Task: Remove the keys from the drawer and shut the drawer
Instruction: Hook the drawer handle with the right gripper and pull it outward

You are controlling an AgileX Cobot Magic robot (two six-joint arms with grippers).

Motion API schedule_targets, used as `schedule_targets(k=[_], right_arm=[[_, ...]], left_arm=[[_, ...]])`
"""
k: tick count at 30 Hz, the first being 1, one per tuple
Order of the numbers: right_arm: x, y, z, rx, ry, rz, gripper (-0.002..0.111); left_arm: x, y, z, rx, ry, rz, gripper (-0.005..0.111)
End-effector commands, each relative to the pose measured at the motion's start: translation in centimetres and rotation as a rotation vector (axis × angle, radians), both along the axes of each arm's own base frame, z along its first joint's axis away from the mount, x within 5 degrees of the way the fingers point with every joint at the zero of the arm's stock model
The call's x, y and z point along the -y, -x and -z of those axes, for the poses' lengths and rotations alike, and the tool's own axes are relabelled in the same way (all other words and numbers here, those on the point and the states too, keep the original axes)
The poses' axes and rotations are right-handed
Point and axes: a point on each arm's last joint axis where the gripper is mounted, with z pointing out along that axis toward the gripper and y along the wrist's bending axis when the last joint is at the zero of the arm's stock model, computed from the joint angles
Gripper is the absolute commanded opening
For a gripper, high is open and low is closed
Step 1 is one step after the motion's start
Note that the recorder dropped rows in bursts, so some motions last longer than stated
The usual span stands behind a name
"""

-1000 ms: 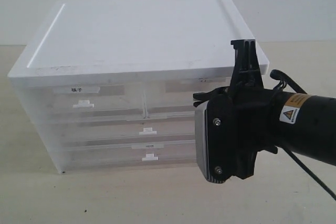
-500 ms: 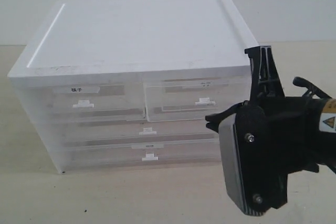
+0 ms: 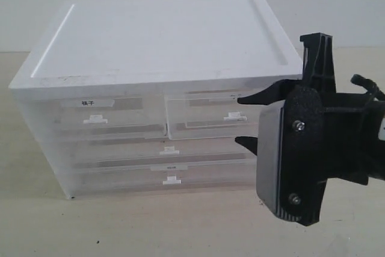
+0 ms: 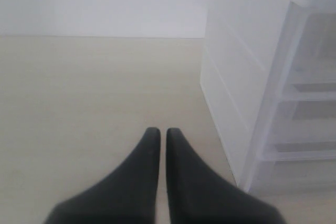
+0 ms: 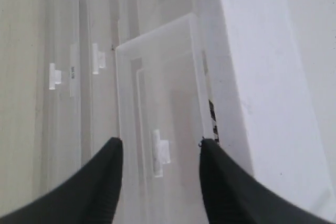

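Observation:
The drawer (image 3: 201,126), the upper right half-width one with a small tab handle (image 3: 233,115), stands pulled out a little from the white cabinet (image 3: 156,34). My right gripper (image 3: 239,120) is open just in front of that handle, its fingertips above and below it, not touching. In the right wrist view the drawer (image 5: 157,87) sticks out between the open fingers of the right gripper (image 5: 160,142). A thin dark sliver (image 5: 212,121) shows at the drawer's edge; the keys cannot be made out. My left gripper (image 4: 159,129) is shut and empty over the table beside the cabinet.
The left half-width drawer with a black-lettered label (image 3: 89,103) is shut, as are the two full-width drawers (image 3: 150,156) below. The cabinet's side wall (image 4: 231,77) stands close to the left gripper. Beige table (image 3: 120,227) lies in front.
My right gripper has drawn back to the right, away from the cabinet front, uncovering the upper right drawer, which now stands slightly pulled out.

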Motion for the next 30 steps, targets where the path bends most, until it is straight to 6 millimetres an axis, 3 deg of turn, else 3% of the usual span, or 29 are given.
schedule_targets(k=[1,12,18,25,30], right_arm=[[-0.5,-0.7,0.8,0.040,0.040,-0.007,0.043],[-1.6,-2.1,2.7,0.063,0.104,-0.008,0.042],[-1.8,-2.4,3.1,0.062,0.110,-0.003,0.021],[-1.9,-2.7,3.6,0.054,0.123,-0.001,0.017],[-1.9,-2.5,3.8,0.047,0.155,-0.022,0.000]], left_arm=[[0.0,0.0,-0.2,0.012,-0.003,0.001,0.005],[0.0,0.0,-0.2,0.012,-0.003,0.001,0.005],[0.0,0.0,-0.2,0.012,-0.003,0.001,0.005],[0.0,0.0,-0.2,0.012,-0.003,0.001,0.005],[0.0,0.0,-0.2,0.012,-0.003,0.001,0.005]])
